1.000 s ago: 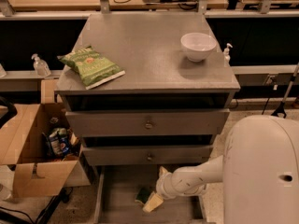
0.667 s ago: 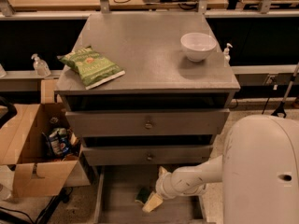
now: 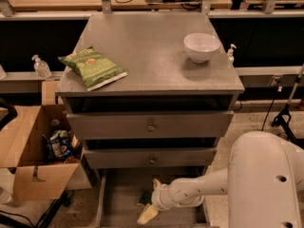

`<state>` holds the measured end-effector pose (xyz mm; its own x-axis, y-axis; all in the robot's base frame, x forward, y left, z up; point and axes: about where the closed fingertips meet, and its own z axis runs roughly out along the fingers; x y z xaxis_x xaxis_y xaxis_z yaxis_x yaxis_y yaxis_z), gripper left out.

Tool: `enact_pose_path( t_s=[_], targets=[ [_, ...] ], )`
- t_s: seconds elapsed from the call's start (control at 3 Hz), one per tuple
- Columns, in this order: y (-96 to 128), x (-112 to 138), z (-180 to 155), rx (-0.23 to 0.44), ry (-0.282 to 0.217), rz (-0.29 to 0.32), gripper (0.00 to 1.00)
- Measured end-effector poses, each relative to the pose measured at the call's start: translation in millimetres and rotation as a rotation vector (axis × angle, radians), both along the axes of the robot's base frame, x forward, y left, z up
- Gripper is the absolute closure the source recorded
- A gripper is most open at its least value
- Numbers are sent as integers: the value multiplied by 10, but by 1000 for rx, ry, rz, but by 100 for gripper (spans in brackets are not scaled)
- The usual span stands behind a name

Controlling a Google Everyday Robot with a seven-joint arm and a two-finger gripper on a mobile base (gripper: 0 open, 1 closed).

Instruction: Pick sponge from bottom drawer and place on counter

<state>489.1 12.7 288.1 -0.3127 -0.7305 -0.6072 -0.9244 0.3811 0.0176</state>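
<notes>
Dark green with a paler layer, the sponge (image 3: 143, 198) lies flat on the floor of the bottom drawer (image 3: 121, 201), which stands pulled out at the lower middle of the frame under the two closed drawers. The gripper (image 3: 150, 199) is down inside that drawer at the end of the white arm reaching in from the lower right. Its two pale fingers (image 3: 147, 215) are spread apart, one above and one below the sponge in the picture, so the sponge sits in the gap. They do not look clamped on it, and nothing is lifted.

I judge the sponge light, soft and compressible. It should give under the pads rather than slip, and a firm pinch cannot hurt it. Being thin and flat on the floor, it is best taken across its short sides, with the tips low against the drawer floor.

The counter (image 3: 152, 51) in the upper middle carries a chip bag (image 3: 92, 68) at left and a white bowl (image 3: 201, 46) at right.
</notes>
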Motion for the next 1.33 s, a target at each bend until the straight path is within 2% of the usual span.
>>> enact_pose_path(
  t_s=[0.33,0.67,1.33],
  targets=[
    [118,-25,-353,59,9,-5,0],
    [224,85,-637,93,13,-14,0],
    [342,461,-963,101,10,-27,0]
  ],
)
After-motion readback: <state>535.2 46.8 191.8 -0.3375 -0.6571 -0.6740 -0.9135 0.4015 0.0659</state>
